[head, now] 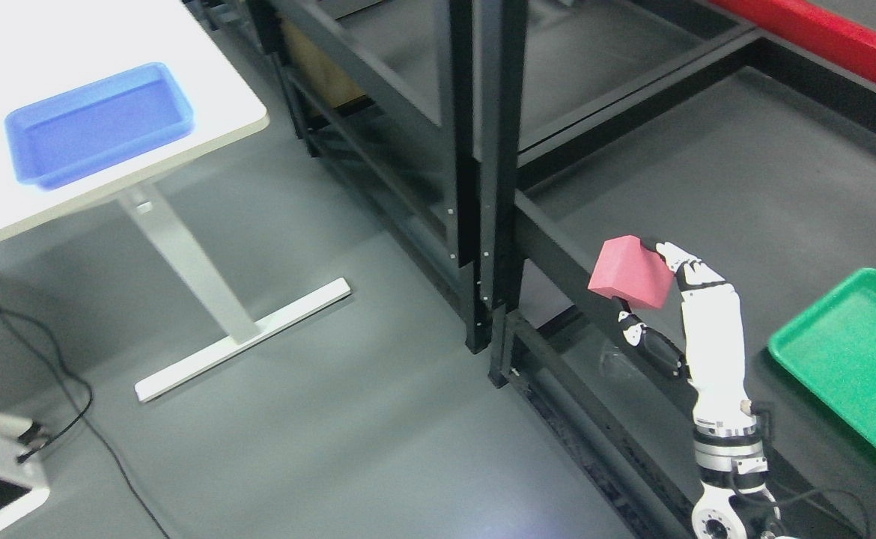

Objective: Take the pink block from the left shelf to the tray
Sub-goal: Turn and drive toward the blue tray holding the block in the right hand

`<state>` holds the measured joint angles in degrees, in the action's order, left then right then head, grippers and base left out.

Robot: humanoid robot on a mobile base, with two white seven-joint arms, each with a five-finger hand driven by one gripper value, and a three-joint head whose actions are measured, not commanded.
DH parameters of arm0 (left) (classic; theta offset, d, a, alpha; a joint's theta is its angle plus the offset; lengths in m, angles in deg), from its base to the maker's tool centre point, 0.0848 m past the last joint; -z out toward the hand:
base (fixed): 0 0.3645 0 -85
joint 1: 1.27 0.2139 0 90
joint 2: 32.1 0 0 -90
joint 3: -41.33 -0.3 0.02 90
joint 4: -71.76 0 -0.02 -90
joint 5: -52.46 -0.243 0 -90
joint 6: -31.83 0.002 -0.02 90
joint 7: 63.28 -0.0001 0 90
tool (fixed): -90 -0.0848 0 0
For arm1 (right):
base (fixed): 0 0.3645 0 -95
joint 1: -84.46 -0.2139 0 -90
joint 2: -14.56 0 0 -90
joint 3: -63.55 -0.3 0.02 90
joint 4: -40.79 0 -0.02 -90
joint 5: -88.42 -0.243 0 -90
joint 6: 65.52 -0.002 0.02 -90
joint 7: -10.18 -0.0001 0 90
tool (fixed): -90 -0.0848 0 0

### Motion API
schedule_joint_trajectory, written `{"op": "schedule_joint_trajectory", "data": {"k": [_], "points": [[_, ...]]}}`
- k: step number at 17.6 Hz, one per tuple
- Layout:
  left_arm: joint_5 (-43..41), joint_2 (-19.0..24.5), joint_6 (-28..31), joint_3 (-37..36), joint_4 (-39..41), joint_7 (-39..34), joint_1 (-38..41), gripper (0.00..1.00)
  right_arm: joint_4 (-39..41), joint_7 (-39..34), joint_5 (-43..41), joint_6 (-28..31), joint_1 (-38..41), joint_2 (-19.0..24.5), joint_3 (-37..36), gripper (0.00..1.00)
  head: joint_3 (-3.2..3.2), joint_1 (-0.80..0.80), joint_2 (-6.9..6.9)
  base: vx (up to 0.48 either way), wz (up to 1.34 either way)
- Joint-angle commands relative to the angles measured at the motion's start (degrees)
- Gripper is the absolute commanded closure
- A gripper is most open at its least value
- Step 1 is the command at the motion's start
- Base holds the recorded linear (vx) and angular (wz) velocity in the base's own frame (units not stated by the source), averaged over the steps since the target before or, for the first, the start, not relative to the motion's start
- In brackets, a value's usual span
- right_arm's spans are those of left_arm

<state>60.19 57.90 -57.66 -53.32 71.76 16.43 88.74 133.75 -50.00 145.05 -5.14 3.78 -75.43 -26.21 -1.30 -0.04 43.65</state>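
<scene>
Right hand (659,299) grasps the pink block (630,272) (tilted on a corner) above the dark shelf (707,187), left of the green tray (853,359).

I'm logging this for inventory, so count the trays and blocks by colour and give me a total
Blue tray: 1, on the white table
Green tray: 1, on the shelf
Pink block: 1, held in the right hand
Total: 3
</scene>
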Motion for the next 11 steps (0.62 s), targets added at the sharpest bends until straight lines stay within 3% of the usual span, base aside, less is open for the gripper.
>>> {"op": "schedule_joint_trajectory", "data": {"k": [1,11], "points": [[0.00,1.00,0.02,0.00,1.00,0.01,-1.67,0.00,0.47,-0.02,-0.03,0.09,0.44,-1.00,-0.77,0.97,0.00,0.00,0.00,-0.199,0.83],[0.00,1.00,0.02,0.00,1.00,0.01,-1.76,0.00,0.38,-0.02,-0.03,0.09,0.35,-1.00,-0.68,0.97,0.00,0.00,0.01,-0.143,0.75]]}}
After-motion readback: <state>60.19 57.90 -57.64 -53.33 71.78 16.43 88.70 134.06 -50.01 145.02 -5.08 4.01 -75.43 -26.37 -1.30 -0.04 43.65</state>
